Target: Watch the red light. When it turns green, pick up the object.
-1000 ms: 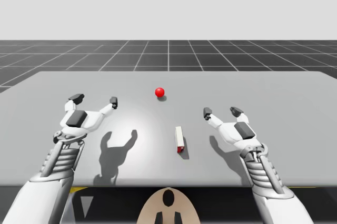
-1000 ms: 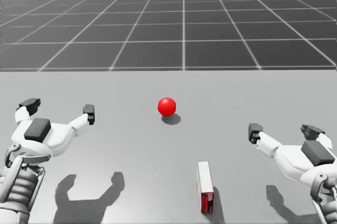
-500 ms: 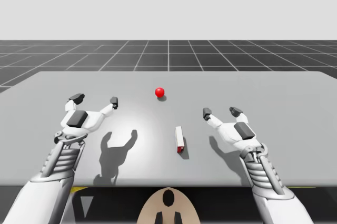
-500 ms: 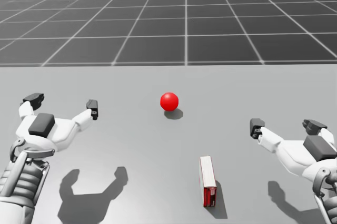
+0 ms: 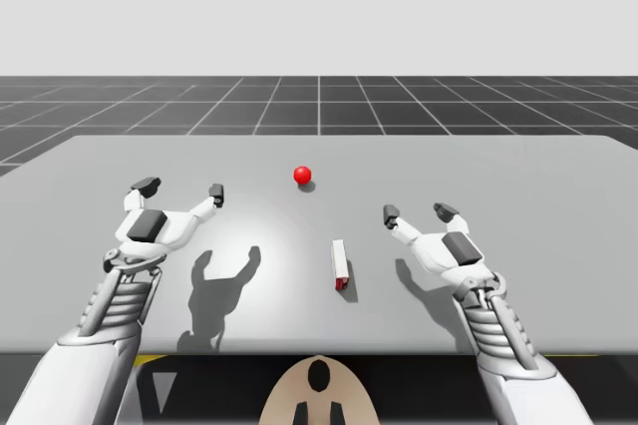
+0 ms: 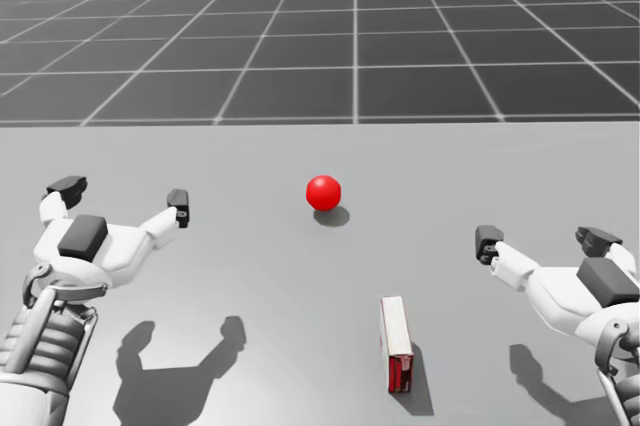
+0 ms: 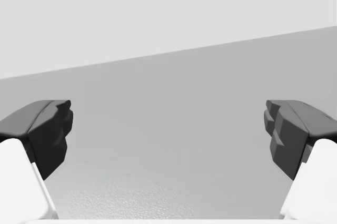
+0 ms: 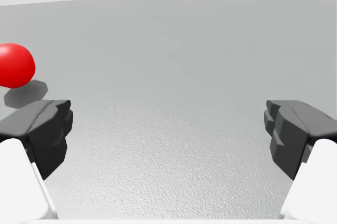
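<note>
The light is a red ball resting mid-table. A slim white box with a red end stands on its long edge nearer to me, right of centre, lengthwise away from me. My left gripper hovers open over the left of the table, with bare table ahead of it. My right gripper hovers open to the right of the box, nothing between its fingers; the red ball sits ahead and off to one side.
The grey table has its front edge just before my torso. Beyond its far edge lies a dark gridded floor. Both arms cast shadows on the tabletop.
My head has turned slightly, shifting the head view. The right gripper has edged a little to the left. The ball stays red and the box has not moved.
</note>
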### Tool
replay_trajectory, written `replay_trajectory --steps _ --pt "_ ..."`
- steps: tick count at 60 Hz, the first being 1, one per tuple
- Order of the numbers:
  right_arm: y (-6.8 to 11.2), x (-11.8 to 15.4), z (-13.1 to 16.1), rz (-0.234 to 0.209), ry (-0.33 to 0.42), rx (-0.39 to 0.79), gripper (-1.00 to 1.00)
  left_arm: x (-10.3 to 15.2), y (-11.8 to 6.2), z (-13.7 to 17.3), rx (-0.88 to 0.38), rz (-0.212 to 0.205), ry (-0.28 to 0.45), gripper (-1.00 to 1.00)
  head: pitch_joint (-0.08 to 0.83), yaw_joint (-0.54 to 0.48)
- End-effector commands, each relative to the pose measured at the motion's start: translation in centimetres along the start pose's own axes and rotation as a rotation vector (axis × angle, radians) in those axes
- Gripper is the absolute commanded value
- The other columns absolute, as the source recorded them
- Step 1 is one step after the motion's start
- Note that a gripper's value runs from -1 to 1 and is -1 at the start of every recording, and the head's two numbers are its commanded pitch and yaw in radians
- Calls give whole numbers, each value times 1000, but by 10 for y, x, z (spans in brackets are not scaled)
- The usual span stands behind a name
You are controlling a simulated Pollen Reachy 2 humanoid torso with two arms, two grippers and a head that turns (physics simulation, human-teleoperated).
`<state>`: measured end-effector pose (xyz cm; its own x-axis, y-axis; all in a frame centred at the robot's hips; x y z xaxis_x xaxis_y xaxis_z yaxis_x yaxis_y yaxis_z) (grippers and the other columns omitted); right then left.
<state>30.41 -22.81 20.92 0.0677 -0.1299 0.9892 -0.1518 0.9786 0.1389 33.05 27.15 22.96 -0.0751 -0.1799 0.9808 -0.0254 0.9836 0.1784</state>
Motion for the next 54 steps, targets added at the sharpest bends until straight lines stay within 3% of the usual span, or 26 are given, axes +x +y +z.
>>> replay_trajectory --steps 1,54 --pt "5 -2 0 -15 0 3 -1000 0 0 0 1 -3 -2 -1000 435 78" --pt "5 -2 0 0 -6 -1 -1000 1 -1 1 0 -9 -10 -1000 440 76"
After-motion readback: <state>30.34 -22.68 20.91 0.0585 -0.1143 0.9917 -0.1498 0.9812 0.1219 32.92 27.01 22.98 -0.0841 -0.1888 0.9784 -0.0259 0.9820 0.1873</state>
